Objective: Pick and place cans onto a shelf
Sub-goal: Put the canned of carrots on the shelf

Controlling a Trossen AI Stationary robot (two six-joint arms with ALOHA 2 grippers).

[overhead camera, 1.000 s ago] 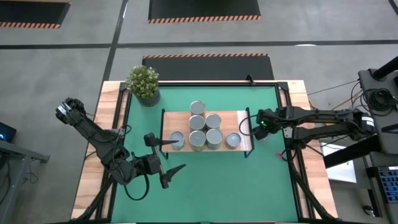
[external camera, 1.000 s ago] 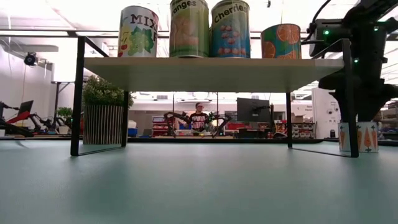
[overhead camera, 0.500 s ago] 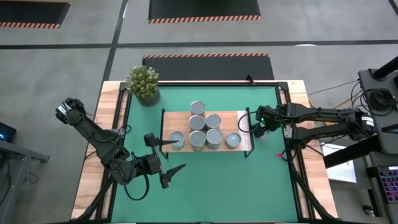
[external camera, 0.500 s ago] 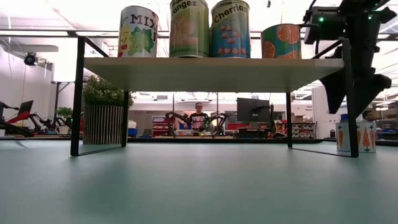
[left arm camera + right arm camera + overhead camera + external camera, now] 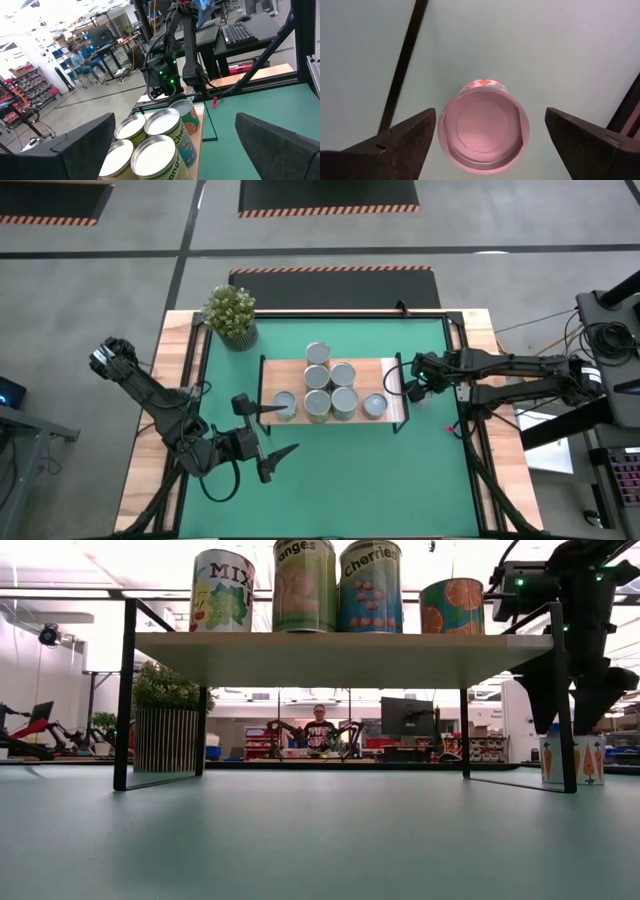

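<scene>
My right gripper (image 5: 485, 135) hangs wide open above a can (image 5: 483, 125) standing on the surface just beside the shelf (image 5: 392, 393); seven cans (image 5: 330, 388) sit on it; left gripper (image 5: 262, 432) waits, spread.

- Small round metal can (image 5: 482, 125) with pinkish recessed top, seen from directly above; a bit of red-and-teal label shows at its rim.
- Can stands upright on pale green desk mat (image 5: 530, 45).
- Right gripper (image 5: 484, 136): two dark fingers (image 5: 395, 140) spread wide, one each side of can, not touching.
- Thin black metal bar (image 5: 402, 65) crosses mat beside can.
</scene>
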